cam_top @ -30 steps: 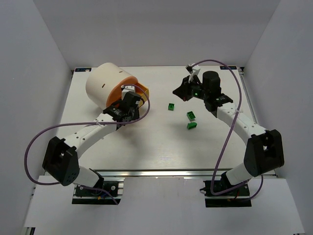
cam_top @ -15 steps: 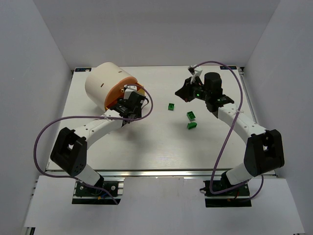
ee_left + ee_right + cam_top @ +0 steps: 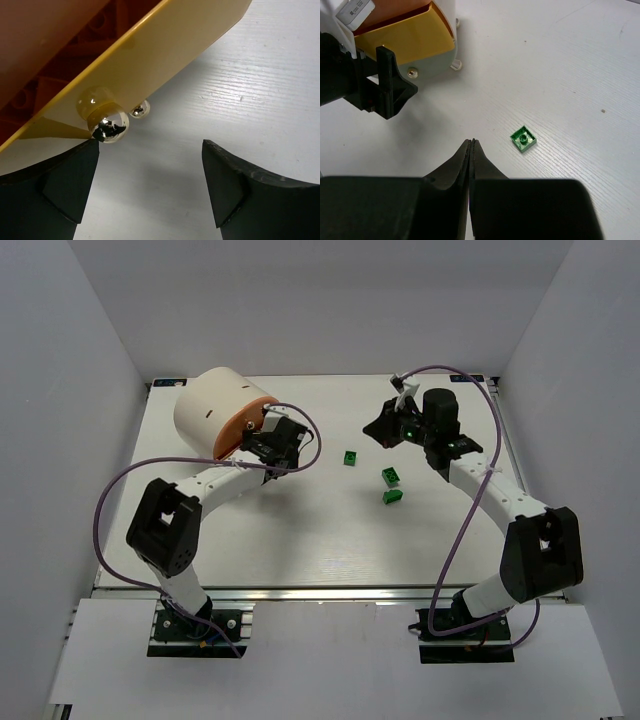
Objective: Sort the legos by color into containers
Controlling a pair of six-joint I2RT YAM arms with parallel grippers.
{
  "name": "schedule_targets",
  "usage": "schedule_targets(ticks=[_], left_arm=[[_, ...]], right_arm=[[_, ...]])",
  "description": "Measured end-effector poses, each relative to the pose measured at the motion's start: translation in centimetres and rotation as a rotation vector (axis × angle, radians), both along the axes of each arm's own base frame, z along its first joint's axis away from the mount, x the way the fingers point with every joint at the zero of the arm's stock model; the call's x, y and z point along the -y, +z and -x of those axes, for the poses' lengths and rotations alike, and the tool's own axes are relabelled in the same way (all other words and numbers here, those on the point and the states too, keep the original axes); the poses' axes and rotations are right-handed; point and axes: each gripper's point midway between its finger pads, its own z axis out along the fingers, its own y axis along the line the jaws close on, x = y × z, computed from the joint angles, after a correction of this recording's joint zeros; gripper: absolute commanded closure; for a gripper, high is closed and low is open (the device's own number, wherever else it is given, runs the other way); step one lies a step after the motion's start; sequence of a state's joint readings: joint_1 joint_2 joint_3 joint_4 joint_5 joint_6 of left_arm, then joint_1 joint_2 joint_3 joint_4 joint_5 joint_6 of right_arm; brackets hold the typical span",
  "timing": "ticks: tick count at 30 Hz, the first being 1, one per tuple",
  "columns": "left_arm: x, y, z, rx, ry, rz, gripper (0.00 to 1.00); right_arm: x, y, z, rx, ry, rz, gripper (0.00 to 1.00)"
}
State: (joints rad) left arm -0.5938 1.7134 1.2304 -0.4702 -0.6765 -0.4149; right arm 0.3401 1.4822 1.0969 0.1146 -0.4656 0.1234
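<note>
The cream drum lies at the back left, its orange face turned to the table. My left gripper is open at that face. In the left wrist view its gap lies beside the yellow drawer front, and the shiny knob touches the left fingertip. Studded orange shapes show dimly inside that drawer. Three green legos lie on the table. My right gripper is shut and empty, above one green lego. No purple lego is in view.
In the right wrist view a grey drawer front with a small knob sits below the yellow drawer, with the left gripper's black body in front. White walls enclose the table on three sides.
My left arm has swung its elbow inward and the left gripper has dropped slightly and shifted along the drum's face. The right gripper has shifted slightly right. The green legos have not moved.
</note>
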Motion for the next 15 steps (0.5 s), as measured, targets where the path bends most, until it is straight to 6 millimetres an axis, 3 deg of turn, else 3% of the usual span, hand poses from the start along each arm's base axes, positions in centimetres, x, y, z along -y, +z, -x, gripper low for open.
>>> schedule_targets(ticks=[15], left_arm=[[-1.1, 0.3, -0.7, 0.022, 0.052, -0.059, 0.02]], right_arm=[[1.5, -1.2, -0.4, -0.018, -0.046, 0.018, 1.00]])
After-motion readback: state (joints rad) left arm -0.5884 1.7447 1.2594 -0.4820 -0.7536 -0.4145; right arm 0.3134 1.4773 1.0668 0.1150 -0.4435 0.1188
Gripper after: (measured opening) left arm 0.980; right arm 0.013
